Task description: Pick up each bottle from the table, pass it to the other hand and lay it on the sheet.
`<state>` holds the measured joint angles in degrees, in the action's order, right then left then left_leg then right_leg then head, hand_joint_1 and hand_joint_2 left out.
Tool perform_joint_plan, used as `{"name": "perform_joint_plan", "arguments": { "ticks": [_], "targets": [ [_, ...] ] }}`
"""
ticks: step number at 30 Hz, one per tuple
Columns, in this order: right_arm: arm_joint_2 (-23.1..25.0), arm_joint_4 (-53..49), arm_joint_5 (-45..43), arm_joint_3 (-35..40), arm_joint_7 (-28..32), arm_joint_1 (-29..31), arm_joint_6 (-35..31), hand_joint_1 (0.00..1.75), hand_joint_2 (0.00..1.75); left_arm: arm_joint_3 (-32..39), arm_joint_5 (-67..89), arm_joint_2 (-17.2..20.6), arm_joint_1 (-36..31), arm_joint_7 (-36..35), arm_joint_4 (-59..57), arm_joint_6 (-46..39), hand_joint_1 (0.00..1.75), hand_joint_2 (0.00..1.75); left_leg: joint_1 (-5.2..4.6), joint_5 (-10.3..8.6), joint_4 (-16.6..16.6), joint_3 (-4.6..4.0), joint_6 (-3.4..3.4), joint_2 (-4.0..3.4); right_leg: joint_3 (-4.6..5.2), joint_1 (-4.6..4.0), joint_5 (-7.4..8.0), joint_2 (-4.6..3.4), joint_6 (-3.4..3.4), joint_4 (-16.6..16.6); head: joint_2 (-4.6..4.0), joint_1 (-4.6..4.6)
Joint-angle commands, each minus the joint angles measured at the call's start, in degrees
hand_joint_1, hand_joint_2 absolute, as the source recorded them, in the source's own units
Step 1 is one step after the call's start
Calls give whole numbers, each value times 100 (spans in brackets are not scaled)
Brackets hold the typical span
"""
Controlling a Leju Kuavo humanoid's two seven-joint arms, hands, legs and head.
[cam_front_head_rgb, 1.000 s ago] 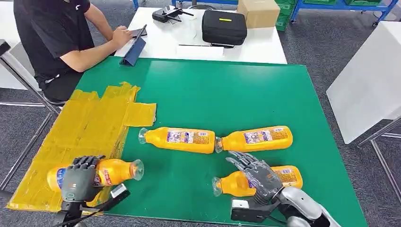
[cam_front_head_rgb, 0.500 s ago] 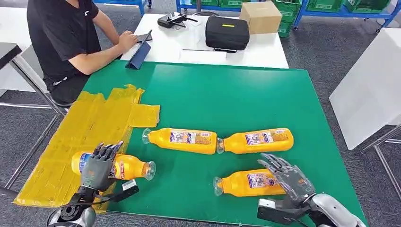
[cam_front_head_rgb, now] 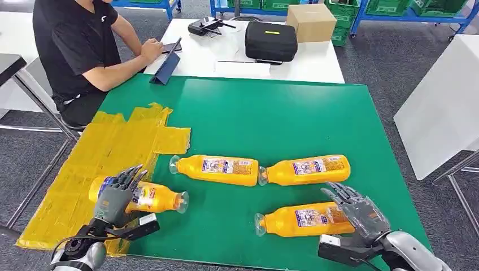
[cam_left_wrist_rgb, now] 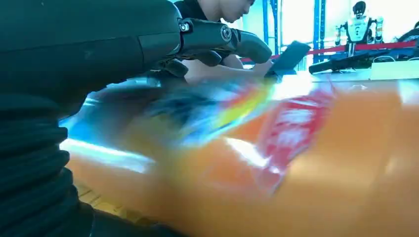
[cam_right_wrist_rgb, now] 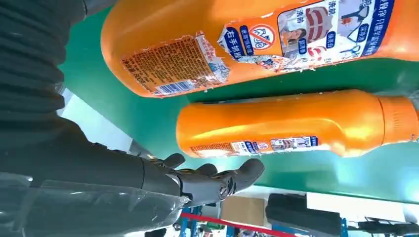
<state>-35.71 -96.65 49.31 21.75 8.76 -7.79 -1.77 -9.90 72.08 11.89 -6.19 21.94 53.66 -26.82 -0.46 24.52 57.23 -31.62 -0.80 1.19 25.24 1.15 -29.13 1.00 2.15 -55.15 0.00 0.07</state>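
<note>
Our right hand [cam_front_head_rgb: 357,211] is open, fingers spread, at the near bottle [cam_front_head_rgb: 302,219] base; bottle axis runs sideways, cap twd left hand [cam_front_head_rgb: 116,195]; that one is also open over the sheet [cam_front_head_rgb: 107,152] bottle [cam_front_head_rgb: 148,197].

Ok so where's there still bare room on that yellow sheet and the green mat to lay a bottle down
The yellow sheet is bare from the bottle under the left hand back to its far edge. The green mat is bare between the bottle row and the white table. It is crowded near the right hand, around the near bottle.
</note>
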Motion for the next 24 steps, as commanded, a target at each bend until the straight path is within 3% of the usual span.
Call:
{"name": "perform_joint_plan", "arguments": {
  "ticks": [1,3,6,9,14,15,19,20,21,22,24],
  "targets": [
    [-56,304,89,-152,21,-77,96,0,175,-482,-963,270,1062,294,326,779,0,175,2,-3,9,-50,9,-42,64,-1,17,-42,-9,-16,0,0],
    [5,535,147,-180,77,65,110,0,175,-486,-1255,415,1291,335,814,991,0,175,3,2,5,-59,10,-55,73,-3,19,-54,-14,-12,0,0],
    [499,1360,455,-140,275,704,172,0,175,-489,-2068,601,1655,581,1682,1550,0,175,3,18,1,-39,11,-69,55,-6,15,-68,-18,-3,0,-2],
    [687,2022,473,47,399,1201,289,0,175,-459,-2902,607,1813,969,2211,2008,0,175,8,13,-3,-49,15,-88,76,-10,25,-82,-21,2,0,-2],
    [537,2466,509,415,409,1315,541,0,175,-405,-3800,471,1841,1442,2718,2571,0,175,8,16,6,-50,11,-55,69,-9,11,-48,-21,1,0,0],
    [490,2648,539,537,387,1353,653,0,175,-381,-3996,437,1816,1567,2799,2727,0,0,2,25,7,-24,8,-41,41,-2,-3,-35,-18,2,0,0],
    [513,3511,450,838,338,1508,961,0,175,-341,-4774,323,1586,1806,2991,3324,0,0,7,14,7,-56,-2,-30,67,-6,1,-23,-17,12,0,0],
    [608,3745,440,854,341,1533,954,122,175,-378,-4910,332,1524,1806,3018,3354,0,0,11,9,7,-77,-1,-32,86,-11,7,-24,-20,15,0,0],
    [705,3966,484,897,333,1558,872,122,175,-390,-4991,321,1460,1806,3010,3390,0,0,13,10,5,-69,-2,-24,73,-11,3,-16,-18,21,0,0],
    [764,4125,504,937,339,1599,833,169,175,-394,-5063,312,1446,1806,3052,3428,0,0,16,12,8,-62,-2,-31,69,-12,2,-18,-18,21,0,2],
    [814,4288,463,975,376,1566,845,175,175,-450,-5250,321,1343,1806,3100,3470,0,0,22,10,10,-67,-2,-51,77,-17,6,-37,-17,19,0,2]
  ]
}}
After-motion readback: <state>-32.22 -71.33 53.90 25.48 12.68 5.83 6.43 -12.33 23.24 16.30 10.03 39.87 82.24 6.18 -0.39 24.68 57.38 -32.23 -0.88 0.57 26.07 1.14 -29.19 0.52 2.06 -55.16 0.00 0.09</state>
